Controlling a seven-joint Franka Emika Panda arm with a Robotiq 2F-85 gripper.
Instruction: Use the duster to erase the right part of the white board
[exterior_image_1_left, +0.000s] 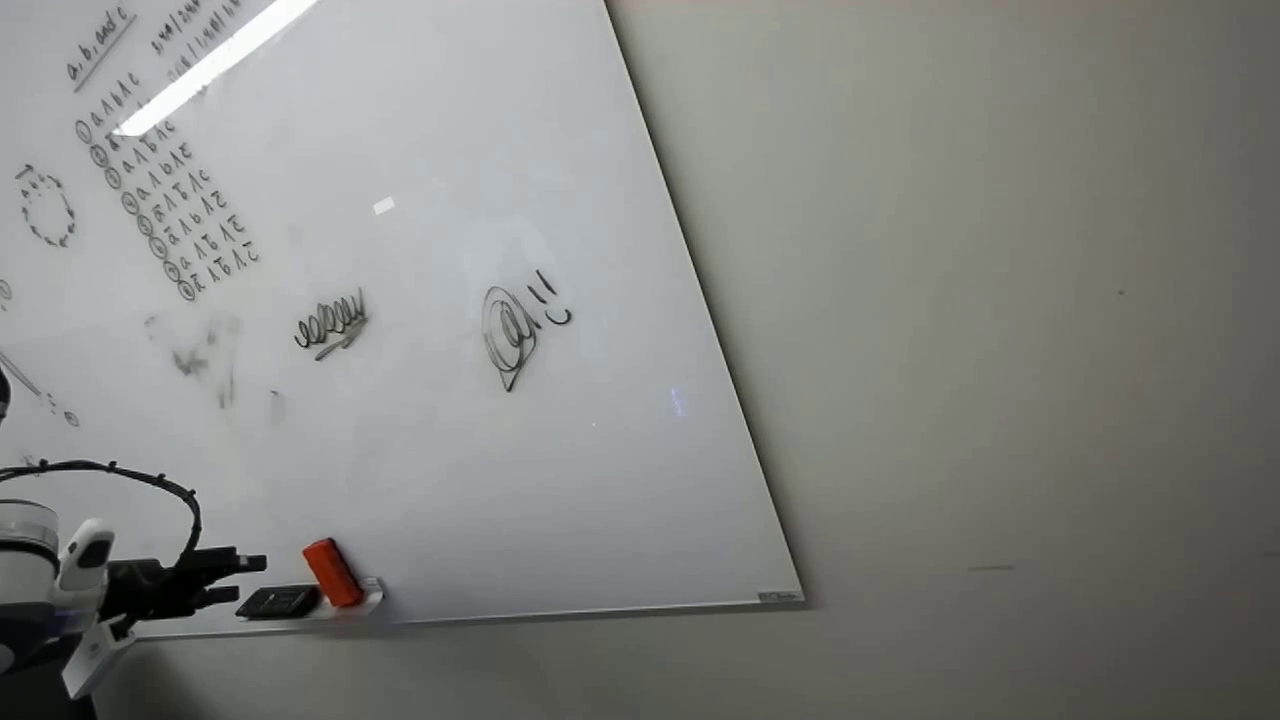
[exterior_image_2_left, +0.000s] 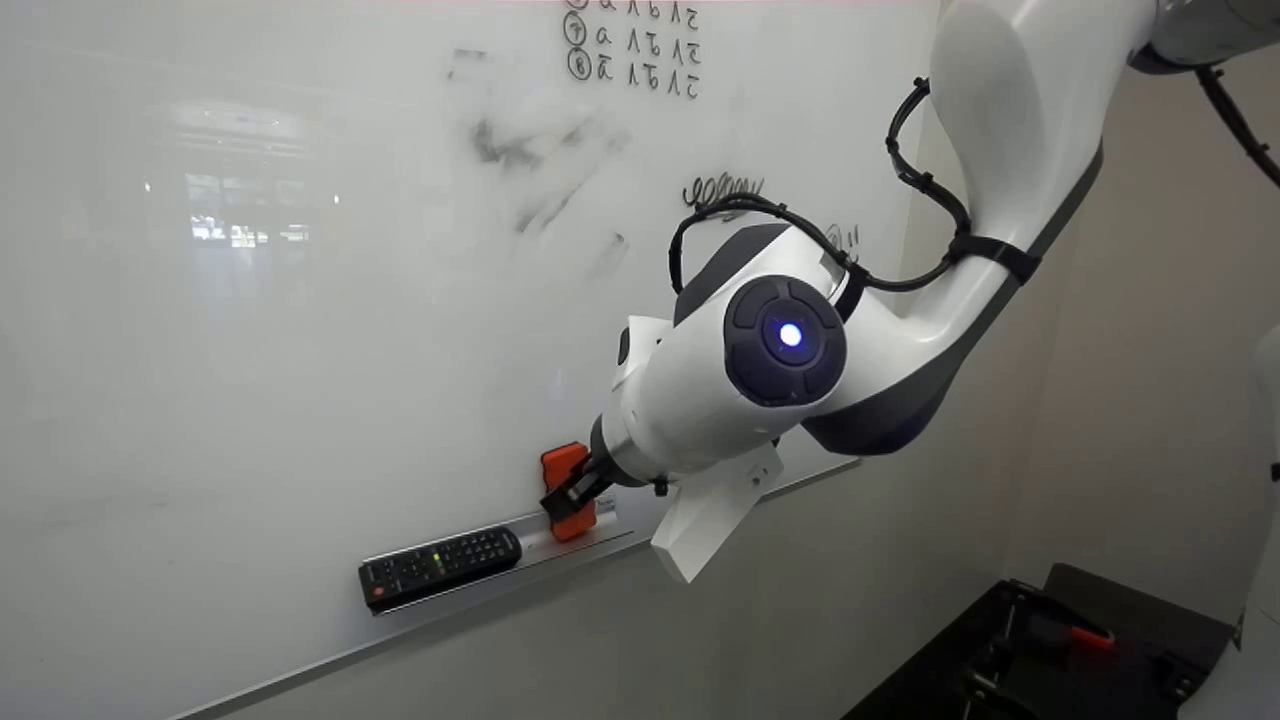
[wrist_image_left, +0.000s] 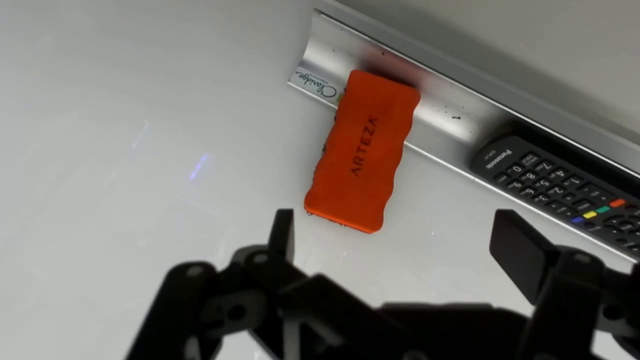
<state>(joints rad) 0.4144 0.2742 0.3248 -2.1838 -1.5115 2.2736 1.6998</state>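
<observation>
Noting pincer (wrist_image_left: 393, 225) spread apart, with duster (wrist_image_left: 362, 150) at its 11 o'clock in wrist view, propped against white board (wrist_image_left: 110, 210).

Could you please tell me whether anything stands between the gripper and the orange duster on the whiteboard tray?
Nothing visible stands between the open gripper and the orange duster in the wrist view. The Panasonic remote control lies on the whiteboard tray too, apart from the duster and off to one side.
</observation>
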